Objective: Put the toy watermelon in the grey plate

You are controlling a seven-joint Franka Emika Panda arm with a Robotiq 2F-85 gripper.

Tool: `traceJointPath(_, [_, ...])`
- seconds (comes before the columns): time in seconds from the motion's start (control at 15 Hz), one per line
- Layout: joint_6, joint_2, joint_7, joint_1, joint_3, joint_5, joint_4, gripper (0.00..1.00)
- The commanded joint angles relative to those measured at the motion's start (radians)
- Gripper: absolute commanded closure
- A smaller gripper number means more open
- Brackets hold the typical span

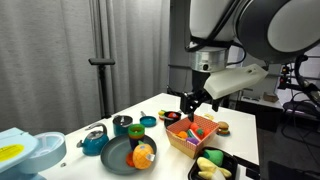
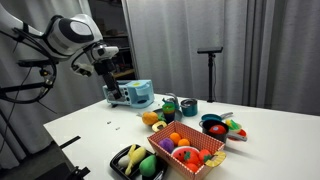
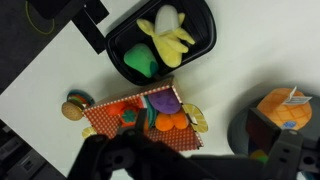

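Note:
The toy watermelon, a small red and green piece, seems to lie on the table beside a dark teal bowl; I cannot pick it out in the other views. The grey plate holds an orange toy fruit. The plate also shows at the right edge of the wrist view. My gripper hangs high over the table, to the side of the orange basket. Its fingers look spread and empty in the wrist view. It also shows high on the left in an exterior view.
The basket holds several toy foods. A black tray with a banana and a green piece lies beside it. A teal kettle, a pot and a teal bowl stand near the plate. A blue and white toy sits at the table's end.

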State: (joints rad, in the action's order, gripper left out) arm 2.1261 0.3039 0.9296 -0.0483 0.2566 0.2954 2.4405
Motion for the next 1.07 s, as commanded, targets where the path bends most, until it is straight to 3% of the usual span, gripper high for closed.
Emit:
traceJointPath(0.0, [-0.01, -0.033, 0.046, 0.014, -0.028, 0.011, -0.037, 0.0])
traceJointPath(0.6, [-0.003, -0.016, 0.041, 0.029, -0.031, 0.022, -0.007, 0.0])
traceJointPath(1.0, [-0.019, -0.117, 0.108, 0.004, -0.048, 0.04, -0.112, 0.0])
